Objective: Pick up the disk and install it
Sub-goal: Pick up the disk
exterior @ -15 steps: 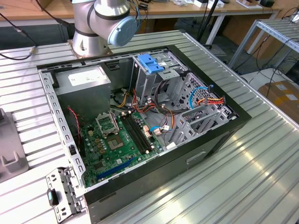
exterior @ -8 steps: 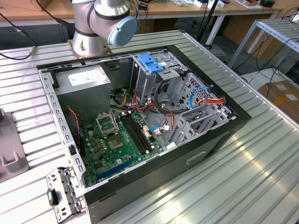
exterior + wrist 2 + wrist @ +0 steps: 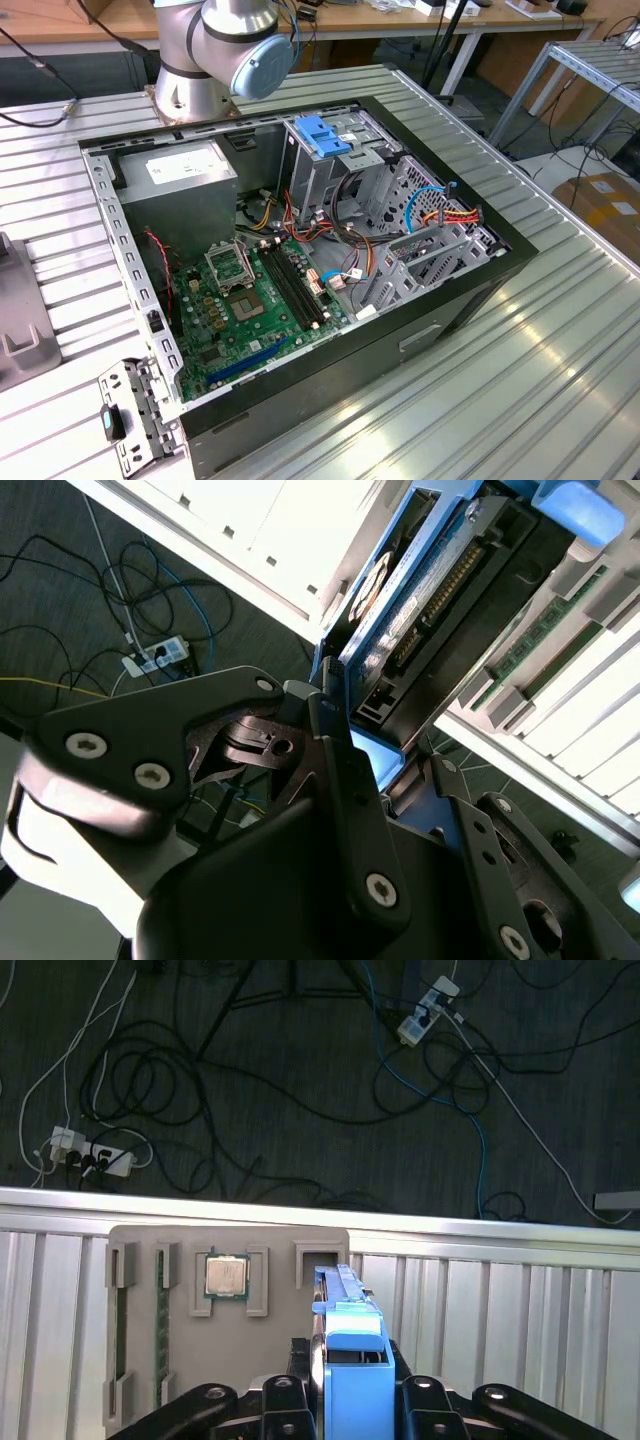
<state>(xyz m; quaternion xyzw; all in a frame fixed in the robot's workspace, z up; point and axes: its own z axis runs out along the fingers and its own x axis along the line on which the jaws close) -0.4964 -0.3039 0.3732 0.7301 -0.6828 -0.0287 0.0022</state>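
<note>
Disk [image 3: 352, 1360] is clamped on edge by the claw [image 3: 348, 1400], whose fingers are closed on it. Behind it, a chip [image 3: 226, 1276] is seated in a grey tray [image 3: 230, 1245].

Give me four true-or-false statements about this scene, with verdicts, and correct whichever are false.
1. The computer case lies open, with its motherboard showing. True.
2. The disk at the gripper lies flat on its broad face. False: in the first wrist view it stands on edge, above the grey holder tray.
3. A processor chip sits in that grey holder tray. True.
4. The floor beyond the table is bare. False: cables and a power strip lie on it.
</note>
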